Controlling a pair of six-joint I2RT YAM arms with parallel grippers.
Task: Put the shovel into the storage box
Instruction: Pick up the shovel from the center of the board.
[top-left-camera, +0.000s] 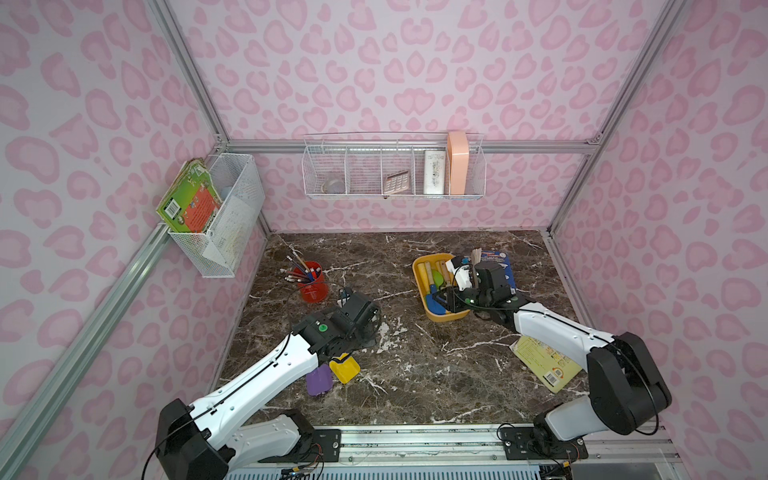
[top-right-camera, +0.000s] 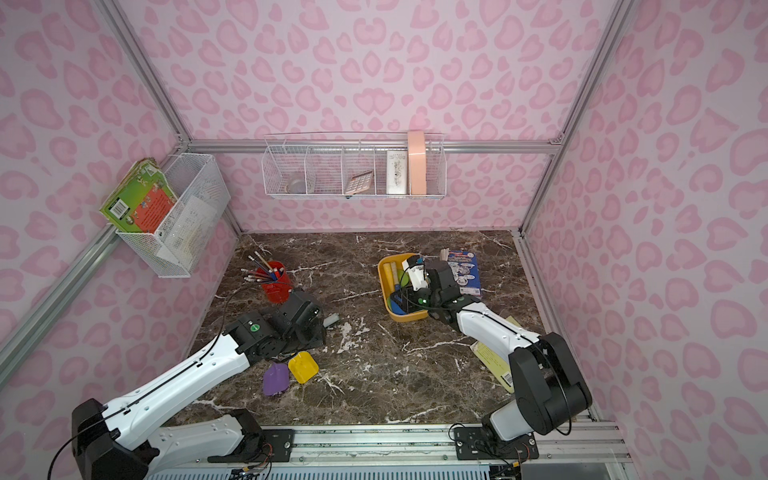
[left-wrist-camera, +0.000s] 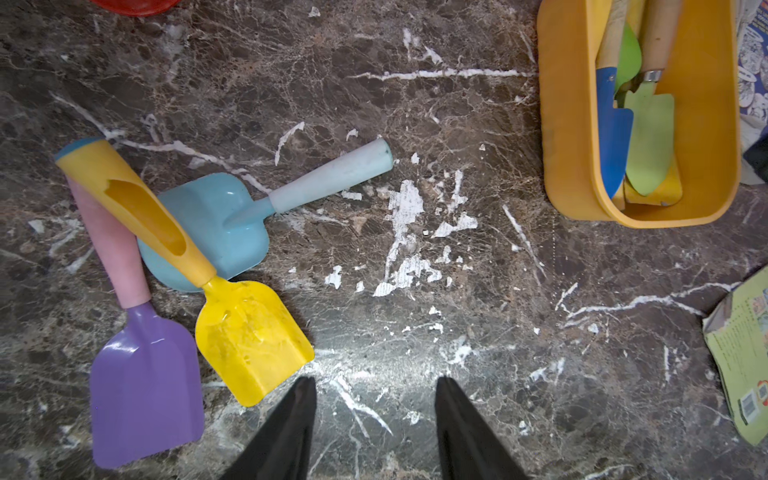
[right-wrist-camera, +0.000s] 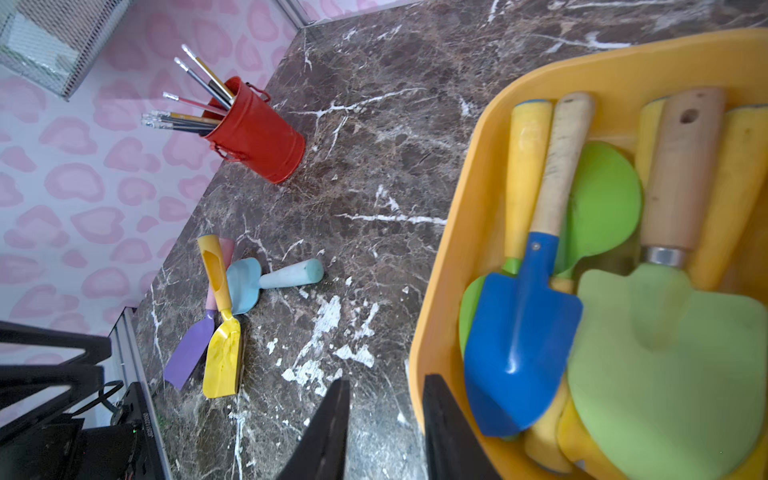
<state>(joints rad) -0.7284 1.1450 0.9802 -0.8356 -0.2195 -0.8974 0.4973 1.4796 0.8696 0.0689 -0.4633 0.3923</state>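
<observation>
Yellow-orange plastic forms the storage box (top-left-camera: 419, 284) (top-right-camera: 384, 286) (left-wrist-camera: 569, 124) (right-wrist-camera: 457, 232), which sits on the dark marbled table (top-left-camera: 415, 374) towards its far right side. Several shovels already lie inside it, blades towards the near end: a blue shovel (right-wrist-camera: 519, 340) with a pale wooden handle, a light green shovel (right-wrist-camera: 665, 374) with a wooden handle, and others in green and yellow beneath them.

Three more shovels lie outside the box, in a small heap on the left side of the table, well apart from it. The yellow shovel (left-wrist-camera: 249, 336) (right-wrist-camera: 222, 357) rests with its handle across the scoop of the pale blue shovel (left-wrist-camera: 208, 224) (right-wrist-camera: 245, 286) and over the pink handle of the purple shovel (left-wrist-camera: 145, 382) (right-wrist-camera: 189, 353).

The left hand (left-wrist-camera: 376, 380) is released, its two dark fingers spread over bare table just beside the yellow blade, with nothing between them. The right hand (right-wrist-camera: 386, 378) is also released and empty, with one finger over the box's rim and one over the table just outside it.

A red cup (top-left-camera: 311, 286) of pencils stands on the far left of the table.
</observation>
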